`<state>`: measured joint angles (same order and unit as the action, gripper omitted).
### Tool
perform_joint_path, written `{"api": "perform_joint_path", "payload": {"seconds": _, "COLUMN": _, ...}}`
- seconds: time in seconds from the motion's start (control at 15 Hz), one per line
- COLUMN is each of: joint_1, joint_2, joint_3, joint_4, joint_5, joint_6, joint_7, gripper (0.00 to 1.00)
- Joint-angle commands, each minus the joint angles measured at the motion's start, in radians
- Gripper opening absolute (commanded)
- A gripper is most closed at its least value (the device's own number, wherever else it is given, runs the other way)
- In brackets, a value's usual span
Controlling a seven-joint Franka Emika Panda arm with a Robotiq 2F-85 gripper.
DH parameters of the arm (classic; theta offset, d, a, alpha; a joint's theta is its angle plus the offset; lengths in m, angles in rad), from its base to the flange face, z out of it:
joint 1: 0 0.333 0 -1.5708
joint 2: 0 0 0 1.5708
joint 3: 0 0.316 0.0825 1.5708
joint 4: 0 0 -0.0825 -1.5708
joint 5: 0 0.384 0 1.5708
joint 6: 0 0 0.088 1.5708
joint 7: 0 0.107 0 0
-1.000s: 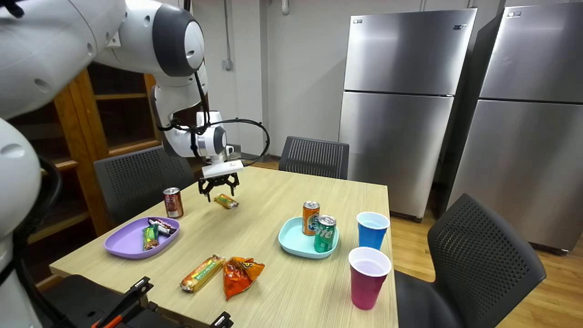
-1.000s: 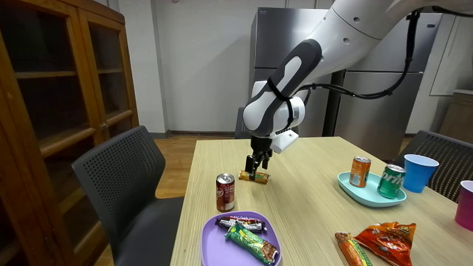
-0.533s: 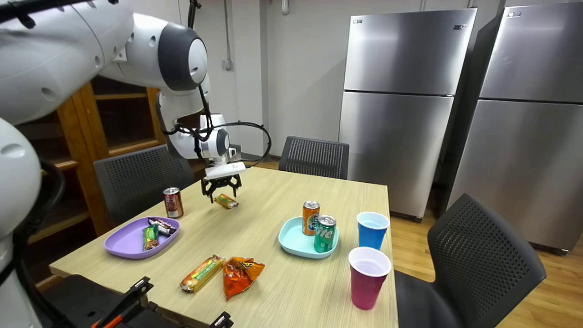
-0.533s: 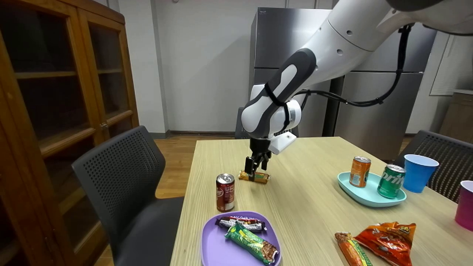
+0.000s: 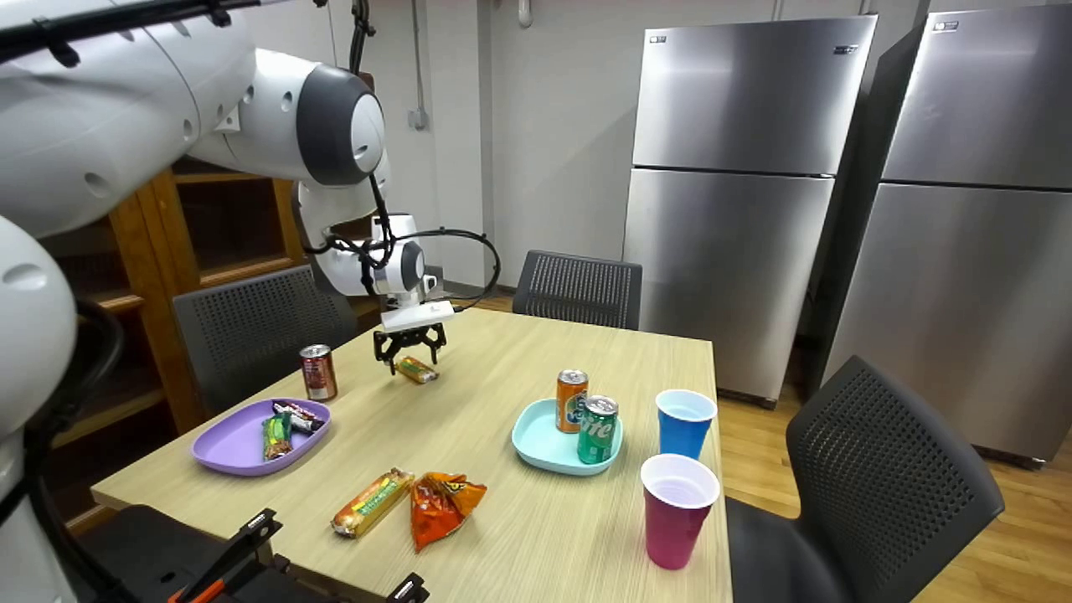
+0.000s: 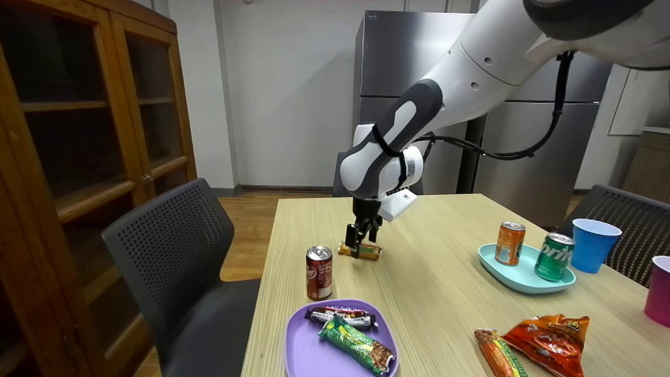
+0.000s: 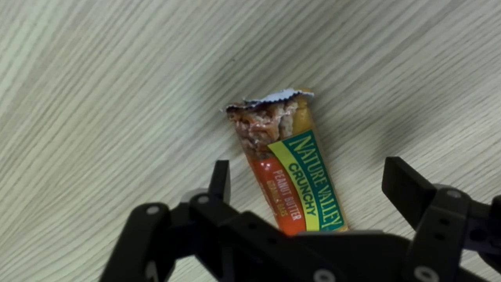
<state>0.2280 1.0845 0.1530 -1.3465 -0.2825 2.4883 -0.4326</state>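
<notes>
A Nature Valley peanut butter granola bar lies flat on the table, its lower end hidden behind the gripper body in the wrist view. My gripper stands open just above it, one finger on each side, with a gap to the wrapper on both. In both exterior views the gripper points down over the yellow bar, near the table surface. A dark red soda can stands upright close by, between the bar and a purple plate.
Two wrapped bars lie on the purple plate. A teal plate carries an orange can and a green Sprite can. Another granola bar, an orange snack bag, a blue cup and a magenta cup share the table. Chairs surround it.
The arm has come down a little and the gripper has sunk slightly toward the granola bar. Its fingers have stayed open. Everything on the table is where it was.
</notes>
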Motion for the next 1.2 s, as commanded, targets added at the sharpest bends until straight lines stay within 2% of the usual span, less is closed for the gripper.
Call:
{"api": "perform_joint_path", "payload": {"seconds": 0.0, "joint_1": 0.008, "joint_2": 0.027, "joint_3": 0.002, "joint_4": 0.061, "joint_5": -0.007, "joint_6": -0.041, "joint_7": -0.027, "gripper": 1.0}}
{"api": "perform_joint_path", "payload": {"seconds": 0.07, "joint_1": 0.008, "joint_2": 0.029, "joint_3": 0.002, "joint_4": 0.064, "joint_5": -0.008, "joint_6": -0.039, "joint_7": -0.029, "gripper": 0.94}}
{"api": "perform_joint_path", "payload": {"seconds": 0.13, "joint_1": 0.009, "joint_2": 0.031, "joint_3": 0.0, "joint_4": 0.066, "joint_5": -0.008, "joint_6": -0.036, "joint_7": -0.029, "gripper": 0.74}}
{"api": "perform_joint_path", "payload": {"seconds": 0.6, "joint_1": 0.011, "joint_2": 0.031, "joint_3": -0.002, "joint_4": 0.067, "joint_5": -0.01, "joint_6": -0.031, "joint_7": -0.033, "gripper": 0.2}}
{"api": "perform_joint_path", "payload": {"seconds": 0.67, "joint_1": 0.011, "joint_2": 0.03, "joint_3": -0.002, "joint_4": 0.066, "joint_5": -0.01, "joint_6": -0.03, "joint_7": -0.031, "gripper": 0.16}}
{"api": "perform_joint_path", "payload": {"seconds": 1.13, "joint_1": 0.009, "joint_2": -0.017, "joint_3": -0.009, "joint_4": 0.011, "joint_5": -0.018, "joint_6": 0.002, "joint_7": -0.021, "gripper": 0.16}}
